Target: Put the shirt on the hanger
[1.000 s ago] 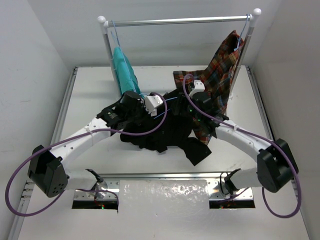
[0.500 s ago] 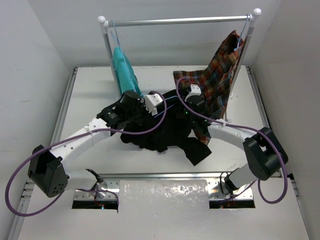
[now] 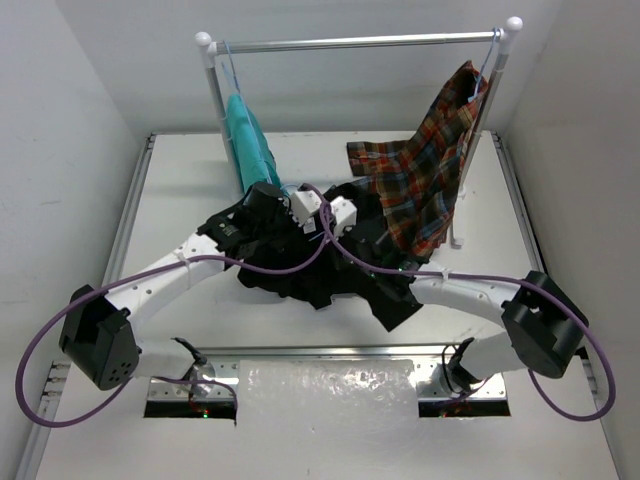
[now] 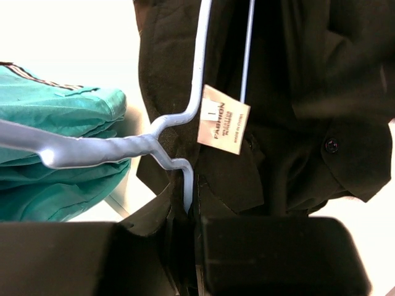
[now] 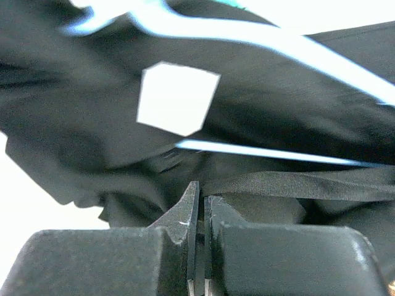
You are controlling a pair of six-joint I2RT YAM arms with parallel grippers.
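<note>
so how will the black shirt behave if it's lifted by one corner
Probably floppy: the shirt lies in a crumpled heap of folds, so it would likely sag from a single pinch. It looks thin, so likely light. It may slide on the smooth wire hanger.

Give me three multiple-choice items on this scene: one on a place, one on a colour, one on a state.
1. The teal garment hangs at the rail's: A) left end B) right end C) middle.
2. The hanger by the black shirt is: A) red B) pale blue C) white.
3. The right gripper is: A) wide open B) hidden C) shut.
Answers: A, it hangs by the left post; B, its wire shows pale blue; C, its fingers meet.
</note>
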